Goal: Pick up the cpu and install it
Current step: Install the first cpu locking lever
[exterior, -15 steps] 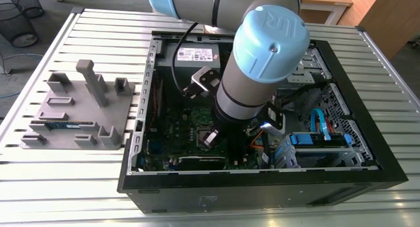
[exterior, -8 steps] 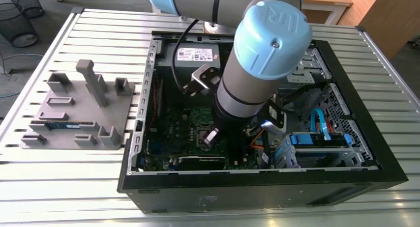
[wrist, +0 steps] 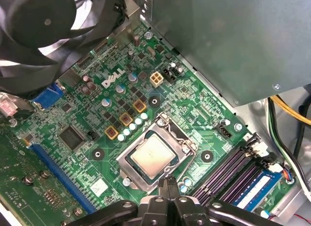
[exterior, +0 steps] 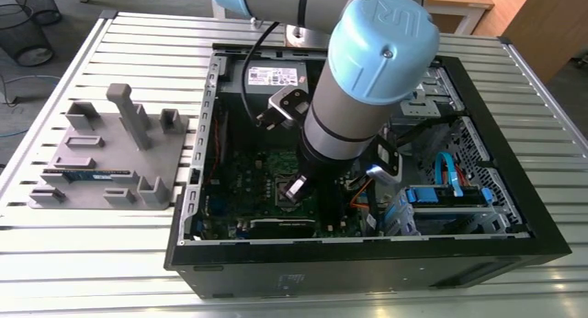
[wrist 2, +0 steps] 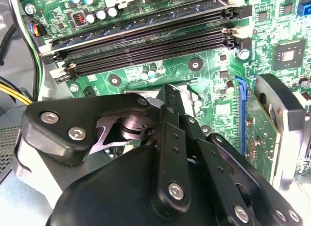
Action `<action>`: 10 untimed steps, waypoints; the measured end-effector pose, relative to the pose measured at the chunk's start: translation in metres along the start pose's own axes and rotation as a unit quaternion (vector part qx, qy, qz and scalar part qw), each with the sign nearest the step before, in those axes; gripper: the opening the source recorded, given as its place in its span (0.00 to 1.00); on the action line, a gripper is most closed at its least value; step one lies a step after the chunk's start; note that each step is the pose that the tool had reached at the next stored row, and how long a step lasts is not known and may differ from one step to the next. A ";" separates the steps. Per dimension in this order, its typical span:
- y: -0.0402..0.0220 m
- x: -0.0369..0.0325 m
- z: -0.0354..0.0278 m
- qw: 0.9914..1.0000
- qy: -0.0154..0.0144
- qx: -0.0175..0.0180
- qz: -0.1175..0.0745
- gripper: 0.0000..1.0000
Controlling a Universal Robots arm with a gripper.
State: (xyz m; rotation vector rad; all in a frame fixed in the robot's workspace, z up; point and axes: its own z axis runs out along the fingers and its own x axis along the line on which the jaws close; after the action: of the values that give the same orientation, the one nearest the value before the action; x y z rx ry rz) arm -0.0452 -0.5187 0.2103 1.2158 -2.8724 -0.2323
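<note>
Inside the computer case (exterior: 368, 257), the cpu (wrist: 153, 155) lies flat in the motherboard socket (wrist: 177, 133), presumably squared for contact; the end effector (wrist: 167, 183), clenched on nothing, hangs just beside its edge.

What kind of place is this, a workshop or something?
Probably a robotics lab or assembly test cell: a robot arm reaches into an open computer case on a slotted aluminium table, beside a grey fixture plate.
</note>
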 end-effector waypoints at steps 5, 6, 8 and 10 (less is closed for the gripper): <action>0.0022 -0.0022 -0.0014 1.000 0.000 0.000 0.002 0.11; 0.0022 -0.0022 -0.0014 1.000 0.000 0.000 0.002 0.11; 0.0022 -0.0022 -0.0014 1.000 0.000 0.000 0.002 0.11; 0.0023 -0.0022 -0.0014 1.000 0.000 0.000 0.002 0.11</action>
State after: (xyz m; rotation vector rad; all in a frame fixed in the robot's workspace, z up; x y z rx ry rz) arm -0.0452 -0.5157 0.2120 1.2099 -2.8753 -0.2323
